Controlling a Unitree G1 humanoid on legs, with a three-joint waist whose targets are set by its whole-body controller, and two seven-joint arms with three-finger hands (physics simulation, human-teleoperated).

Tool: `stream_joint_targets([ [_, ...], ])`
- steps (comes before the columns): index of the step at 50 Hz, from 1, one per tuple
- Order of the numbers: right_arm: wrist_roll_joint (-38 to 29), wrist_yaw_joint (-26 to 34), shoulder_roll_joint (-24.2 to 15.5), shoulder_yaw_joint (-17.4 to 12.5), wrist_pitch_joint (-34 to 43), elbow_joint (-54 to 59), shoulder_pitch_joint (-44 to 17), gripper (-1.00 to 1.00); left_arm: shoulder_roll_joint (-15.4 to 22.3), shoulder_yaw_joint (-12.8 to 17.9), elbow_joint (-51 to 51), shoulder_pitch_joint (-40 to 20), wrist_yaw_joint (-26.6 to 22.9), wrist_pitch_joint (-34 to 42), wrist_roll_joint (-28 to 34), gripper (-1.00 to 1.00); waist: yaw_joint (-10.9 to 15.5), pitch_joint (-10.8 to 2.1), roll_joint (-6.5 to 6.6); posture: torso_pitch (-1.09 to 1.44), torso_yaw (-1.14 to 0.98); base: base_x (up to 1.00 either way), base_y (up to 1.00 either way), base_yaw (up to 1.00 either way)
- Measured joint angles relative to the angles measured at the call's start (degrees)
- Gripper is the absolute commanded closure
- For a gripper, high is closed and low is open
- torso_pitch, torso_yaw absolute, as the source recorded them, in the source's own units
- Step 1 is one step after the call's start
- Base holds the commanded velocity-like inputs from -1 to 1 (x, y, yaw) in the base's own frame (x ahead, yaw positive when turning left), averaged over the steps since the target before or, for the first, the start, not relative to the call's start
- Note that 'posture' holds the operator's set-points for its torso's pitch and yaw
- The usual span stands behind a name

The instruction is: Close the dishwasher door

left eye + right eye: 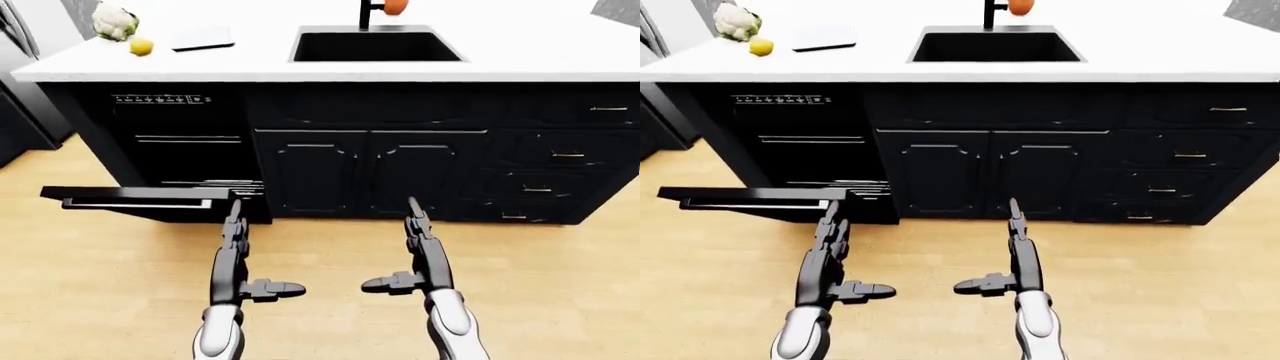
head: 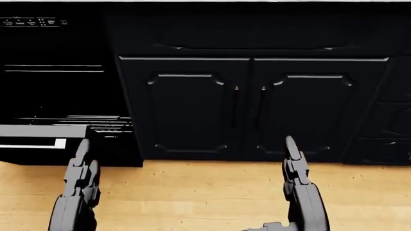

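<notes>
The black dishwasher (image 1: 175, 142) is set into the left part of the kitchen island. Its door (image 1: 140, 201) hangs fully open, lying flat just above the floor, with a silver handle bar (image 1: 130, 204) along its near edge. My left hand (image 1: 236, 225) is open, fingers pointing ahead, just right of the door's right end and not touching it. My right hand (image 1: 415, 217) is open and empty over the floor, below the sink cabinet doors (image 1: 365, 172).
The island's white countertop (image 1: 500, 56) holds a black sink (image 1: 375, 46), a cauliflower (image 1: 113, 22), a lemon (image 1: 141, 46) and a pale flat pad (image 1: 203, 37). Drawers (image 1: 565, 154) fill the right side. Light wood floor (image 1: 320, 255) lies beneath my hands.
</notes>
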Motion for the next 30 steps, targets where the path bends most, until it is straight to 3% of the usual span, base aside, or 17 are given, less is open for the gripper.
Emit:
stream_joint_targets([
  [5,0.04,-0.04,-0.01,-0.09,-0.21,-0.04,-0.14,-1.0,0.05,-0.14,-0.52,0.18,-0.3,-0.24,0.04,-1.0,-0.48,0.11,2.55,0.0,0.0,0.0,0.0,0.46],
  [7,0.05,0.19,0.44,0.73,-0.26,0.18,-0.15,-1.0,0.46,0.73,-0.35,0.29,-0.12,-0.13,0.01,-1.0,-0.04,0.13,1.94,0.0,0.0,0.0,0.0,0.46],
  [10,-0.01,0.63,0.69,1.7,-0.14,0.05,-0.15,-1.0,0.63,1.59,-0.37,0.65,0.25,0.23,-0.1,-1.0,0.64,-0.11,2.54,0.0,0.0,0.0,0.0,0.46],
  [16,-0.16,0.57,0.45,1.04,-0.26,-0.25,-0.36,-1.0,0.46,0.98,-1.72,0.55,0.1,-0.31,-0.14,-1.0,0.17,0.36,-1.04,0.0,0.0,0.0,0.0,0.47],
  [19,-0.31,0.51,0.41,1.19,-0.35,-0.68,-0.34,-1.0,0.43,1.02,-1.97,0.51,0.01,-0.34,-0.17,-1.0,-0.38,0.09,-4.24,0.0,0.0,0.0,0.0,0.48],
  [21,-0.38,0.43,-0.05,0.44,-0.21,-0.18,-0.26,-1.0,-0.13,0.15,-1.4,0.63,-0.17,-0.17,-0.17,-1.0,-1.12,0.55,-3.3,0.0,0.0,0.0,0.0,0.5],
  [24,-0.62,0.12,0.05,0.32,0.5,-0.41,0.46,-1.0,-0.07,-0.28,-1.01,1.12,-0.57,0.26,-0.08,-1.0,-1.04,0.13,-3.51,0.0,0.0,0.0,0.0,0.52],
  [30,-0.67,0.3,0.13,0.85,0.32,-1.4,0.29,-1.0,0.02,0.2,-2.63,1.0,-0.49,-0.41,-0.03,-1.0,-1.18,0.53,0.92,0.0,0.0,0.0,0.0,0.68],
])
